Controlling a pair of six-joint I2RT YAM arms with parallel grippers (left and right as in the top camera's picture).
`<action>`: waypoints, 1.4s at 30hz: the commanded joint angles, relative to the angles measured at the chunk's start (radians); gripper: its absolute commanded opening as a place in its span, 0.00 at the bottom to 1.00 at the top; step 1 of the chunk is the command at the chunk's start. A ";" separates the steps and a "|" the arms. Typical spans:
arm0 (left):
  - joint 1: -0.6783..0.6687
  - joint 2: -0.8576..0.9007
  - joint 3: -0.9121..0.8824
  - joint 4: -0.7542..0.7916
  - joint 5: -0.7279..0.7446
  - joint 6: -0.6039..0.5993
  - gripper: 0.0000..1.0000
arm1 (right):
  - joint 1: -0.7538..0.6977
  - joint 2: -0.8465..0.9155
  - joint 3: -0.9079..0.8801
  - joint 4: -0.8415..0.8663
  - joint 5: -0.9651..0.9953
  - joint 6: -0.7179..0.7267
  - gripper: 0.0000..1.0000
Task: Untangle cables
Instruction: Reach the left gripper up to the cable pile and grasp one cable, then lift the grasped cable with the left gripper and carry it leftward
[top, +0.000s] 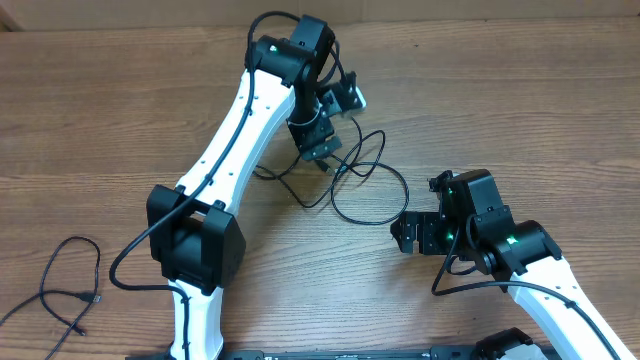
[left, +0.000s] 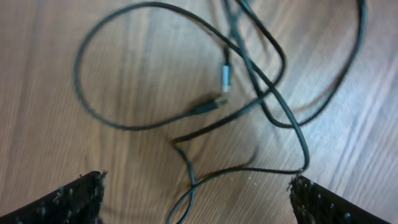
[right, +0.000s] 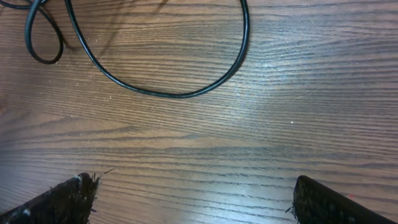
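While the left gripper (left: 196, 193) and right gripper (right: 194, 186) gape wide, the cables (left: 208, 107) lie tangled.

- left arm (top: 235, 130): white links, black joint housings, black cable (top: 113, 270) looping off it
- right arm (top: 560, 285): same white/black build, green LEDs (top: 515, 241) lit
- fingertips (left: 68, 202): black, rough-textured

Only a wood-grain table (top: 540, 110) here, medium brown with darker streaks, grain running side to side in the overhead view. Up close, the surface has a few tiny pale specks (right: 292, 122).
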 joint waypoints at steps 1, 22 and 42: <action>0.002 -0.005 -0.066 0.002 0.094 0.176 0.92 | -0.002 -0.006 0.008 0.007 0.013 -0.008 1.00; 0.000 -0.005 -0.274 0.258 0.224 0.225 0.77 | -0.002 -0.006 0.008 0.006 0.002 -0.008 1.00; 0.000 -0.006 -0.401 0.311 0.249 0.224 0.13 | -0.002 -0.006 0.008 0.006 -0.017 -0.008 1.00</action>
